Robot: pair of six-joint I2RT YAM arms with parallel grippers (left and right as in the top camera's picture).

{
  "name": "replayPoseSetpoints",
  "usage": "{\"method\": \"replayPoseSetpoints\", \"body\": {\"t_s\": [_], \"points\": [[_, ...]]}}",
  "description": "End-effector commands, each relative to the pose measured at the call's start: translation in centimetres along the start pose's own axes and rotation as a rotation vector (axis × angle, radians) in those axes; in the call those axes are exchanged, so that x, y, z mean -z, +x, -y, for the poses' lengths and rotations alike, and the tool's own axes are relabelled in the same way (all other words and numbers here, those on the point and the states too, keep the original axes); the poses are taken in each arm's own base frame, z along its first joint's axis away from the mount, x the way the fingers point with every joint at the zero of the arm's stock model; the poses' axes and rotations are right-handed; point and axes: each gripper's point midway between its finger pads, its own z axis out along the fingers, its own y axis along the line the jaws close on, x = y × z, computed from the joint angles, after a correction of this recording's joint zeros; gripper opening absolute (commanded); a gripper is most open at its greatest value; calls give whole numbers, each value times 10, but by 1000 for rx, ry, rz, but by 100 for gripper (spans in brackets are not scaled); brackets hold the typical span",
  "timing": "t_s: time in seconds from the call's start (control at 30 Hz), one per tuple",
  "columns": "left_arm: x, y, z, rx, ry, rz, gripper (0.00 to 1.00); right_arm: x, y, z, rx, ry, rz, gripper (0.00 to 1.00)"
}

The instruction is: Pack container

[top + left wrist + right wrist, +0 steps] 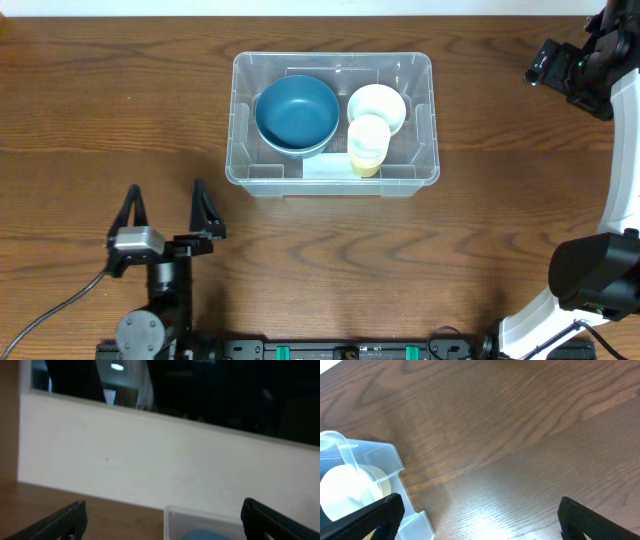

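My left gripper (166, 190) and right gripper (481, 500) hang empty, well apart from the clear plastic container (333, 57) at mid-table.
Bare wood-grain table (100, 130) lies open around the container's rounded rim. Inside, a smooth blue bowl (296, 112) fills its left half, and a cream bowl (377, 105) and pale cup (368, 145) sit right. Left gripper hangs off its near-left corner, right gripper off its far-right corner, both with fingers wide apart, touching nothing.
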Motion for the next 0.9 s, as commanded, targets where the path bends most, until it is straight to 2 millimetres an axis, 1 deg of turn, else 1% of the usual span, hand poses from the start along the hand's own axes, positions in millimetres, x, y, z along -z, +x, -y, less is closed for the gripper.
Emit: {"method": "replayPoseSetpoints", "body": {"t_s": [0.0, 0.27, 0.37, 0.5, 0.7, 0.87], "points": [[4, 14, -1, 17, 18, 21, 98, 12, -4, 0, -16, -9, 31, 99], [5, 37, -18, 42, -34, -40, 98, 12, -4, 0, -16, -9, 31, 99], [7, 60, -24, 35, -60, -132, 98, 12, -4, 0, -16, -9, 31, 99], [15, 96, -33, 24, -97, -276, 98, 12, -4, 0, -16, -9, 31, 99], [27, 143, -45, 20, -135, -414, 98, 12, -4, 0, -16, -9, 31, 99], [27, 143, -44, 13, -130, -412, 98, 12, -4, 0, -16, -9, 31, 99]]}}
